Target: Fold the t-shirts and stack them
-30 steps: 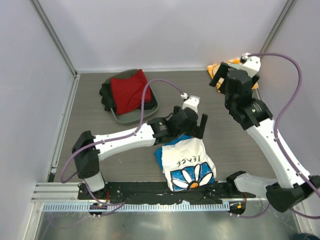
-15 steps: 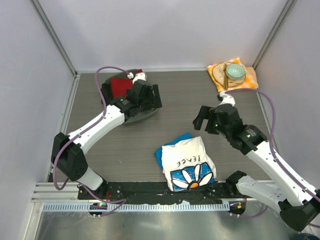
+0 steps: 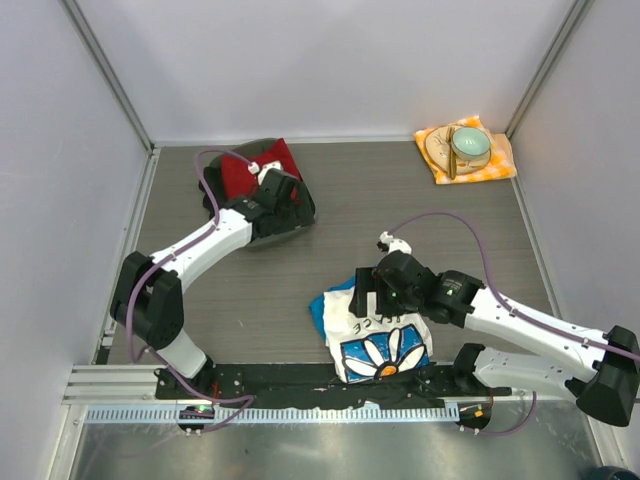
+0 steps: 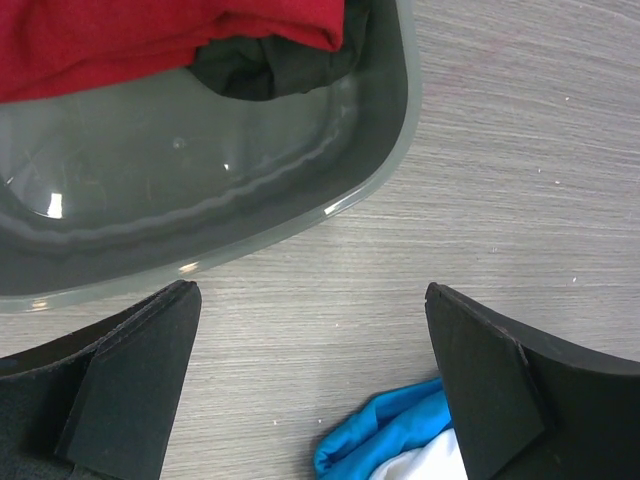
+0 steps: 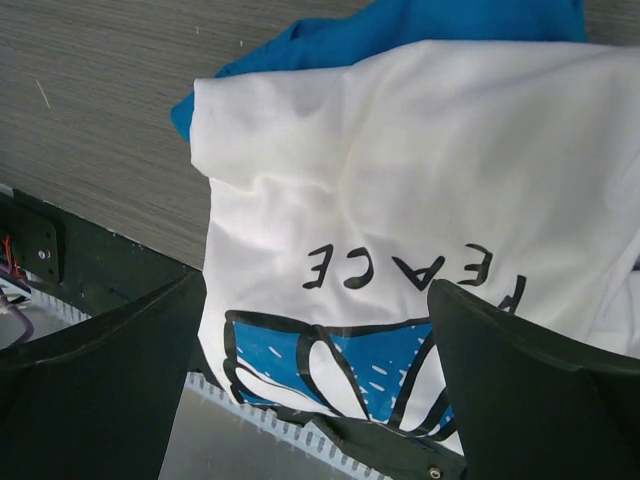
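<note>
The red t-shirt lies bunched in a grey-green tray at the back left; it also shows in the left wrist view. My left gripper is open and empty over the tray's near right rim. The white daisy t-shirt with "PEACE" lies folded at the near middle of the table, with blue cloth showing at its left edge. My right gripper is open and empty just above the shirt's far left part. The print shows between its fingers.
A dark cloth lies in the tray under the red shirt. An orange-yellow cloth with a plate and a bowl sits in the back right corner. A black rail runs along the near edge. Walls close in the left, back and right.
My left arm has swung from the white shirt back to the tray. My right arm has come down from the back right corner to the white shirt.
</note>
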Controlling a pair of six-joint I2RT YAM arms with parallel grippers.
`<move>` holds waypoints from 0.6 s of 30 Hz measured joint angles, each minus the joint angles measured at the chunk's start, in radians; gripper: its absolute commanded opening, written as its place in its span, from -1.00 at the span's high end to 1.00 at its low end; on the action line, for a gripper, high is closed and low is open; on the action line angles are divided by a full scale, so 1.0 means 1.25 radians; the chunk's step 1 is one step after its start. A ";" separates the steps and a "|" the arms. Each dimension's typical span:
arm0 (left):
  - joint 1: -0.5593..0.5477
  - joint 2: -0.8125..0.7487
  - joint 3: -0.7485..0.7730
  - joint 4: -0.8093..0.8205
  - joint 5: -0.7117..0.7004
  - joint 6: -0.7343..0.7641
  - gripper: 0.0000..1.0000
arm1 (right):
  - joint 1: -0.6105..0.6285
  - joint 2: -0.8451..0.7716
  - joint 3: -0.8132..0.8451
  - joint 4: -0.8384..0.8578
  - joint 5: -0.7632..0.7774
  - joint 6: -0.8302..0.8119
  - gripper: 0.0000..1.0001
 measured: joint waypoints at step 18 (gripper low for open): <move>0.035 -0.001 -0.081 0.053 0.055 -0.023 -1.00 | 0.102 0.219 -0.067 0.058 0.066 0.101 -0.99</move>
